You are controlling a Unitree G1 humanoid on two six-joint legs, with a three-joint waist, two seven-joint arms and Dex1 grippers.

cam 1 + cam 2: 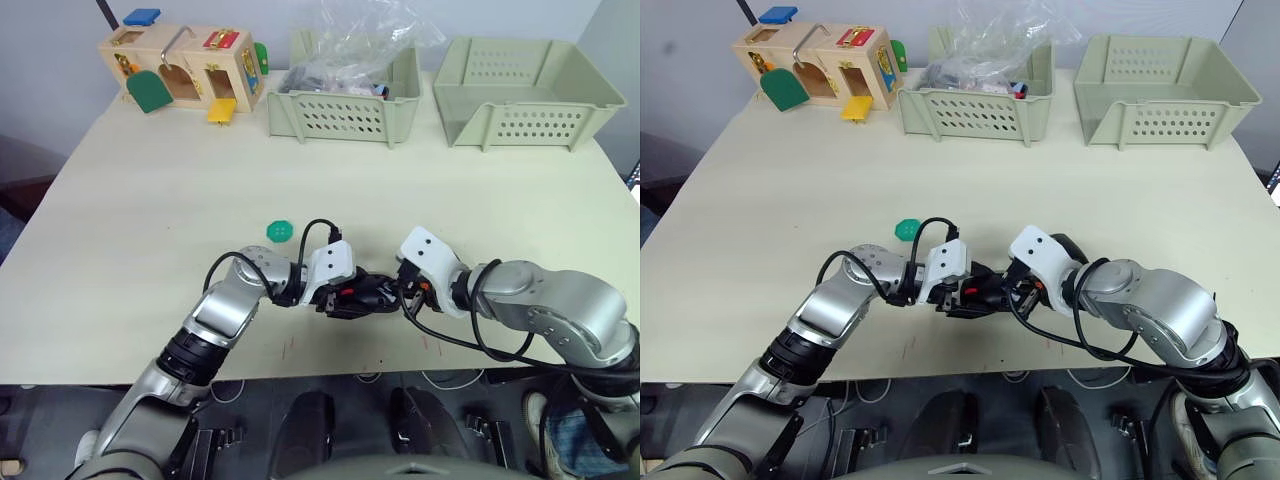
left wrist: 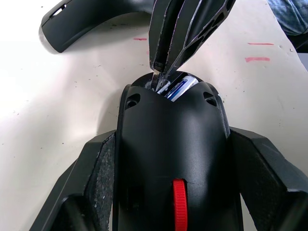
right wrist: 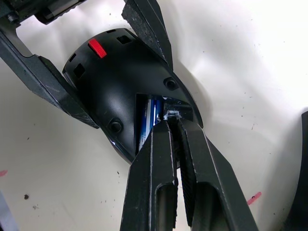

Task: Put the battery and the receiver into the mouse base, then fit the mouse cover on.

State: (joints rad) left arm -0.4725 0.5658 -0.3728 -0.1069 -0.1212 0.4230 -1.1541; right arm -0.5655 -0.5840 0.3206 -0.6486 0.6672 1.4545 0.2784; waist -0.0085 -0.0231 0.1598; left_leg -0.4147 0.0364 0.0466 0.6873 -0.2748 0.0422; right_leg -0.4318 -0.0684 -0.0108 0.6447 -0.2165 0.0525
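Note:
My left gripper (image 1: 343, 296) is shut on the mouse base (image 2: 171, 159), a black oval body with a red patch, gripping it by both sides near the table's front edge. The blue-and-silver battery (image 3: 151, 119) lies in the base's open recess. My right gripper (image 3: 172, 118) comes in from the right with its fingers shut on a small silvery piece, the receiver (image 3: 172, 114). The gripper's tips sit at the recess beside the battery. The mouse cover (image 2: 82, 24), a smooth black shell, rests on the table just behind my right wrist.
A flat green disc (image 1: 279, 232) lies behind the left gripper. Along the far edge stand a wooden latch box (image 1: 185, 65), a basket (image 1: 345, 115) with a plastic bag and an empty basket (image 1: 525, 100). Small red marks dot the table.

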